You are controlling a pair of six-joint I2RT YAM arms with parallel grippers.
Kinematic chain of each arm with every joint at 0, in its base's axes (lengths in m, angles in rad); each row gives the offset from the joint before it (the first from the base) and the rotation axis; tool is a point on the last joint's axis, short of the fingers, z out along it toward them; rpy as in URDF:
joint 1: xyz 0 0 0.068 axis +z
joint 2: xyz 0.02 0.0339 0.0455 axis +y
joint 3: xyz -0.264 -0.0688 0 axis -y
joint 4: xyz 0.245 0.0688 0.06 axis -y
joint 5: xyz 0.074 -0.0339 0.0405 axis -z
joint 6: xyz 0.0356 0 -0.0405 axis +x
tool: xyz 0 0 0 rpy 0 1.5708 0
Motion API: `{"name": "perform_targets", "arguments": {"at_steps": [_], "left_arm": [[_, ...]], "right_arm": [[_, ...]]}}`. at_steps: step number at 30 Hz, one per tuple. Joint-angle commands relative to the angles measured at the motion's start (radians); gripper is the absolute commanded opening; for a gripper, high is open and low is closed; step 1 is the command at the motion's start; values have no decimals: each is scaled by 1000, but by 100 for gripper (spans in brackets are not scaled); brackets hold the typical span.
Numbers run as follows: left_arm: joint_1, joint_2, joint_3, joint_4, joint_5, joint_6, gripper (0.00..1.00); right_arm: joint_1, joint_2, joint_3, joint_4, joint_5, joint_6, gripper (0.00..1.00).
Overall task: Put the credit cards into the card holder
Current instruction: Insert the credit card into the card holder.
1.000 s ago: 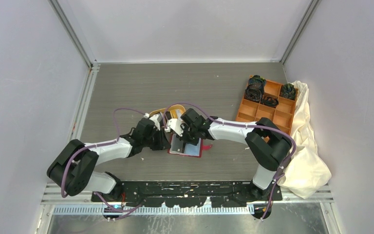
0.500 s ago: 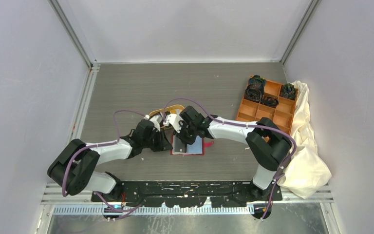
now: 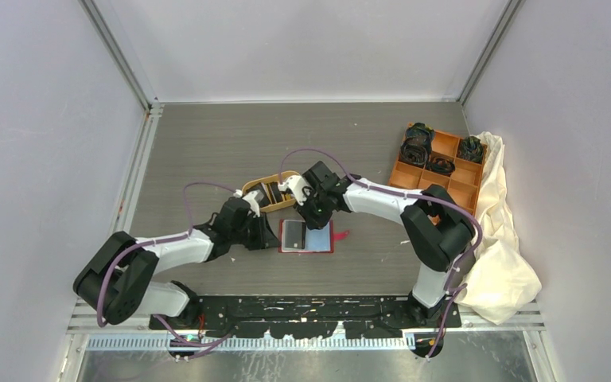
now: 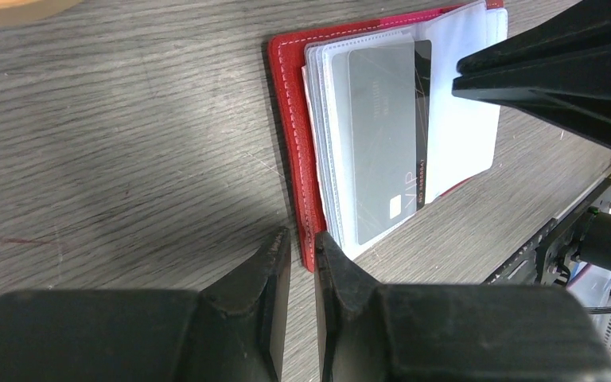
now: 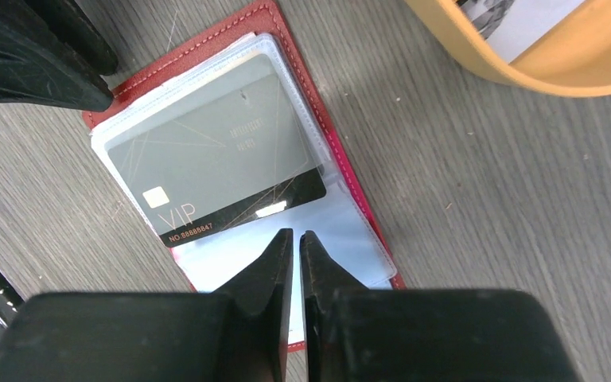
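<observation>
1. Left gripper [image 4: 301, 239]: nearly closed, at the card holder [image 4: 290, 119] corner; I cannot tell if it grips.
2. Holder: open flat, 1 black card [image 5: 215, 159] part-sleeved.
3. Right gripper [image 5: 296, 236]: near-closed, empty, above.
4. Oval tray [image 5: 541, 72]: cropped.

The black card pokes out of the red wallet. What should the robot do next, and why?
Probably nudge it deeper with the right claw. The black card has one dark strip showing outside the clear pocket of the card holder, and the nearly closed claw sits right by that edge.
</observation>
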Motion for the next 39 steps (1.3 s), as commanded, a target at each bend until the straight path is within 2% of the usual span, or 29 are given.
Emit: {"name": "perform_targets", "arguments": {"at_steps": [1,11,21,29,35,36,39], "left_arm": [[-2,33,14,-3,-5,8,19],[-3,87,0,84,43,-13,17],[-19,133,8,128,66,-31,16],[-18,18,-13,42,10,-22,18],[-18,-123,-43,-6,-36,-30,27],[-18,-145,-52,5,-36,-36,30],[-17,-197,-90,51,-37,-69,50]], "right_arm": [[6,18,38,-18,0,43,13],[25,84,77,15,11,108,11],[35,76,70,66,-66,165,11],[-20,-28,61,39,-62,114,12],[-70,-122,24,52,-164,86,16],[-73,-130,20,54,-176,84,17],[-74,-104,23,49,-213,116,17]]}}
